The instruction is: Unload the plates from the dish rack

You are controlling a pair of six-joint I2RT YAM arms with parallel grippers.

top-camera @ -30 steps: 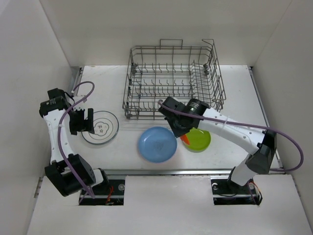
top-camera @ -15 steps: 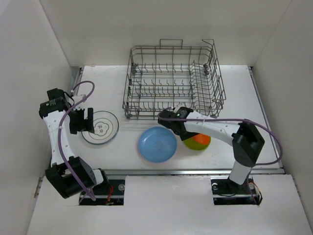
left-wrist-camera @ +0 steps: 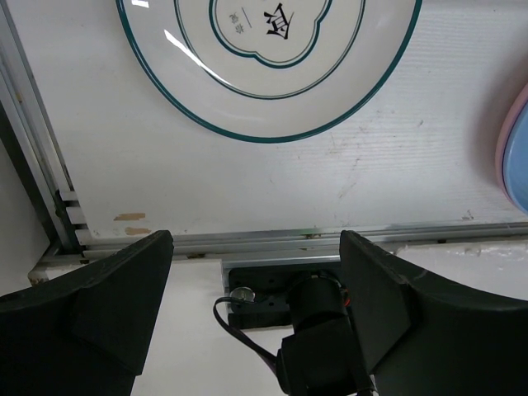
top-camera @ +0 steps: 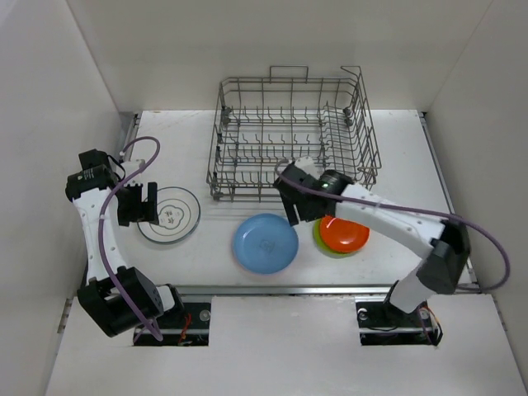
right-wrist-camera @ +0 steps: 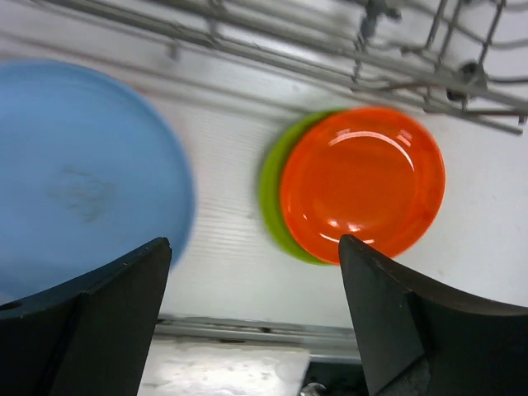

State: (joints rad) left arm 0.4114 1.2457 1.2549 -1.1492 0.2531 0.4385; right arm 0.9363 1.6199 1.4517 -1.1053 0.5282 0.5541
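The grey wire dish rack (top-camera: 293,136) stands at the back with no plate showing in it. On the table lie a green-rimmed white plate (top-camera: 169,214) (left-wrist-camera: 272,58), a light blue plate (top-camera: 265,242) (right-wrist-camera: 82,173), and an orange plate (top-camera: 345,234) (right-wrist-camera: 363,181) stacked on a yellow-green plate (top-camera: 320,241) (right-wrist-camera: 272,198). My right gripper (top-camera: 294,211) (right-wrist-camera: 256,280) hangs open between the blue plate and the orange one, just in front of the rack, holding nothing. My left gripper (top-camera: 137,203) (left-wrist-camera: 256,272) is open and empty at the white plate's left rim.
A metal rail (top-camera: 330,290) (left-wrist-camera: 247,243) runs along the table's front edge. White walls close in both sides and the back. In the left wrist view the blue plate's edge (left-wrist-camera: 516,157) shows a pink rim beneath it.
My right gripper opened and let go of the orange plate, which now lies flat on the yellow-green plate; the gripper then drew back toward the rack. The left arm has not moved.
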